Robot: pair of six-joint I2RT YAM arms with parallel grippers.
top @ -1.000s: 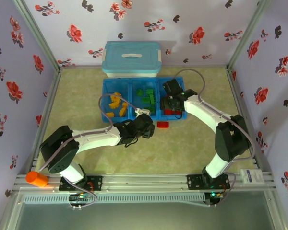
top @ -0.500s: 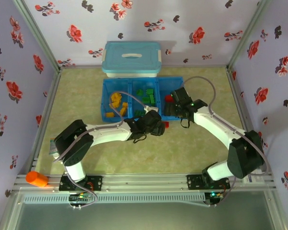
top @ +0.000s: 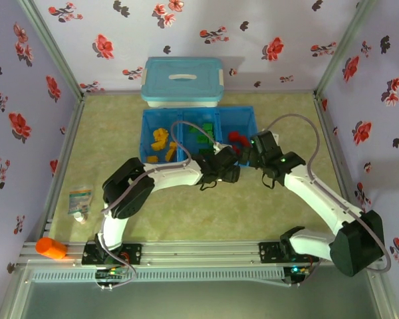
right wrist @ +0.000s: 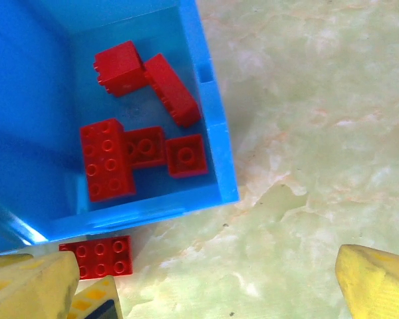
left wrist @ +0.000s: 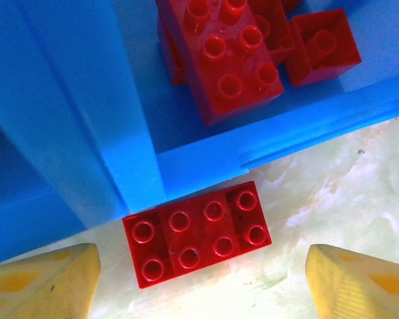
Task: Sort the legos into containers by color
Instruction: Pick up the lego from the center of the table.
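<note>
The shallow translucent blue plastic tray with three compartments sat toward the far side of the pale marbled table, just in front of a light blue lidded storage box with a white handle; the yellow-orange toy bricks lay in its left compartment, the green toy bricks in the middle one, and five red toy bricks in the right one; one more red eight-stud brick lay flat on the table, studs up, just outside the tray's near wall by the divider between the middle and right compartments, though whether it touched the wall I could not tell; the left gripper hung over that brick with its yellow fingers spread wide to either side, released and touching nothing; the right gripper was likewise released, its fingers far apart over bare table beside the tray's near right corner; an orange cylinder lay by the left arm's base, and a small packet at the table's left edge.
</note>
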